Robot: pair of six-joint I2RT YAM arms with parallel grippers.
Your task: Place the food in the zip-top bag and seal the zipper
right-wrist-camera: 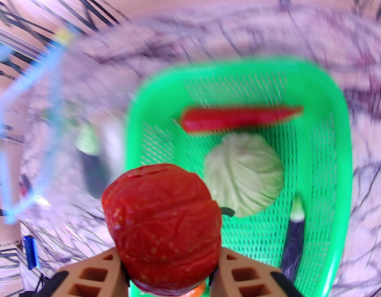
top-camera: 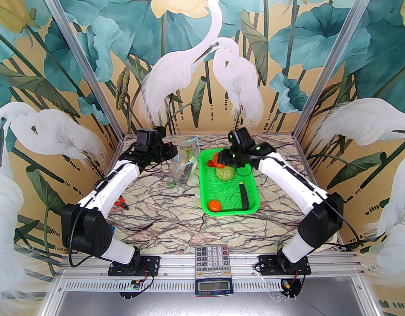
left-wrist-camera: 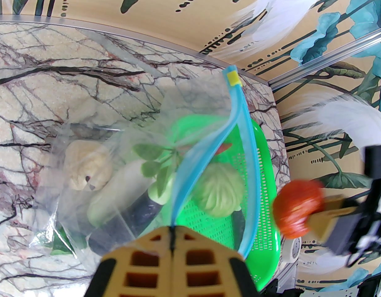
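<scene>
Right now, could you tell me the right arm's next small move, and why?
Probably carry the tomato left toward the zip-top bag: the right gripper grips it above the basket, and the left gripper pinches the zipper, holding the mouth open.

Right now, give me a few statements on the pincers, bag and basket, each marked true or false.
1. The right pincer holds a tomato. True.
2. The left pincer hangs open. False: it is shut on the zipper.
3. The zip-top bag is empty. False: food lies inside, a pale bulb among it.
4. A red chili lies in the green basket. True.
</scene>
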